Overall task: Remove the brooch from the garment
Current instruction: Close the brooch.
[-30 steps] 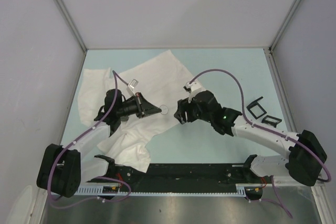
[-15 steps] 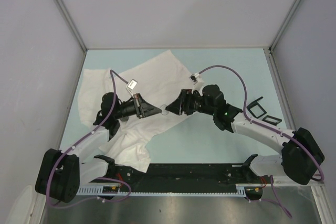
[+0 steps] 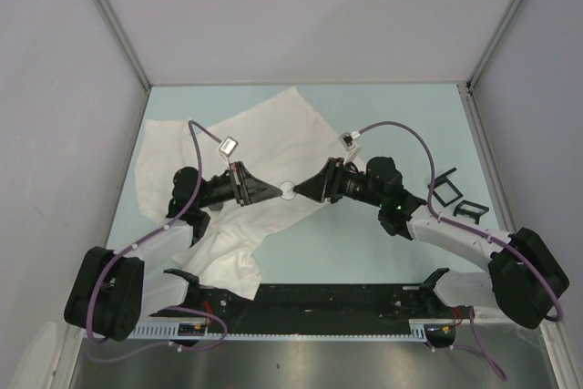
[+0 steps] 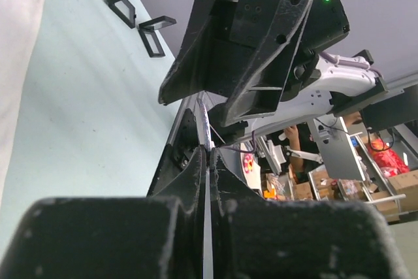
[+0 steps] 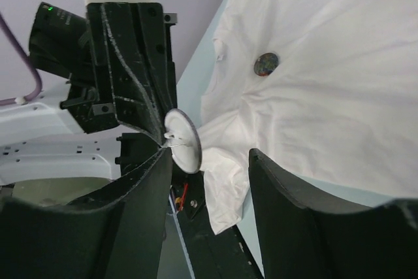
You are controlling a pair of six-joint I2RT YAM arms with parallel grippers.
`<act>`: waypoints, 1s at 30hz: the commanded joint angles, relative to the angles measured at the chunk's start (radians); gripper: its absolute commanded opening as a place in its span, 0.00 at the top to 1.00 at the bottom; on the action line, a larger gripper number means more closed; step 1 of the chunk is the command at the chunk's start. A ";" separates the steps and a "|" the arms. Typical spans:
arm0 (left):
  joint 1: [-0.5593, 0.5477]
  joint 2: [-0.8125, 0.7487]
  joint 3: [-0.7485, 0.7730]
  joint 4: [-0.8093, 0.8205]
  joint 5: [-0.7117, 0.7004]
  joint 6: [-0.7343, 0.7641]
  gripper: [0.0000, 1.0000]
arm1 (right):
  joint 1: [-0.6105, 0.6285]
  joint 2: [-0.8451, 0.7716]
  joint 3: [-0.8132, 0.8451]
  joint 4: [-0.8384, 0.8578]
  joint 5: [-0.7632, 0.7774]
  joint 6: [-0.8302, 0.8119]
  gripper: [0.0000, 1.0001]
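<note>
The garment (image 3: 264,134) is a white shirt, spread crumpled over the left half of the table; it also shows in the wrist views (image 5: 326,96) (image 4: 13,63). The brooch (image 3: 287,191) is a small round white disc with a pin on its back (image 5: 181,140). My left gripper (image 3: 273,191) is shut on it and holds it up over the shirt; its own camera sees the brooch (image 4: 206,129) edge-on between the fingers of the left gripper (image 4: 208,151). My right gripper (image 3: 305,191) faces it, open (image 5: 210,155), with one fingertip (image 5: 163,155) right at the disc.
A small dark round object (image 5: 266,64) lies on the shirt. Two black frame-shaped pieces (image 3: 444,187) (image 3: 471,209) lie at the table's right. Grey walls close in the table, and a black rail (image 3: 310,302) runs along the near edge.
My right arm has swung left until its open fingers reach the brooch, and they have narrowed a little. The left gripper has kept its hold and hardly moved.
</note>
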 commanded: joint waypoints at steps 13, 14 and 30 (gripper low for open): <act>-0.007 0.117 -0.054 0.452 0.040 -0.254 1.00 | -0.007 -0.009 -0.007 0.182 -0.126 0.020 0.59; -0.007 0.119 -0.054 0.450 0.040 -0.255 1.00 | -0.007 -0.007 -0.005 0.185 -0.134 0.018 0.59; -0.019 0.117 -0.045 0.435 0.039 -0.255 1.00 | 0.002 0.050 -0.004 0.263 -0.166 0.037 0.61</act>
